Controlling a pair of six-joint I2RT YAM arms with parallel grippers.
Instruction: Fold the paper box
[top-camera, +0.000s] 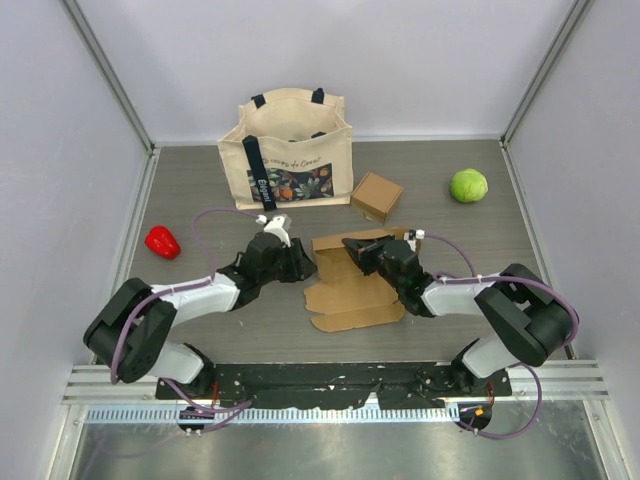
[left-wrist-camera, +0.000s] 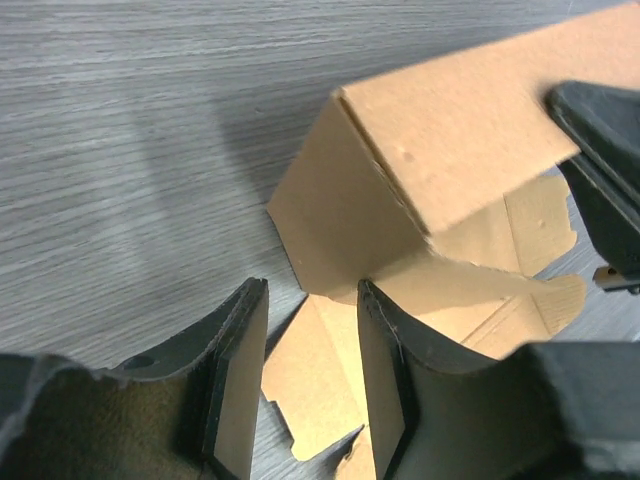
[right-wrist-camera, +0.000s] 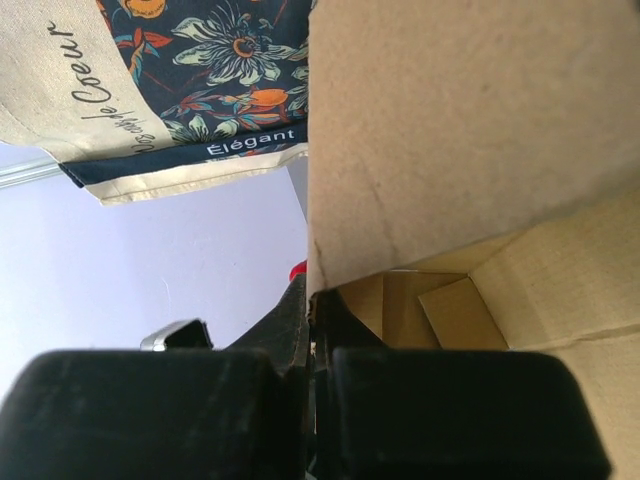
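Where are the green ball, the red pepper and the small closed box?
green ball (top-camera: 469, 185), top view, its middle.
red pepper (top-camera: 162, 241), top view, its middle.
small box (top-camera: 377, 196), top view, its top face.

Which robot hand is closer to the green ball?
Right. The right gripper, jaws shut on the cardboard, is down-left of the ball; the left gripper is farther left, at the cardboard's other edge.
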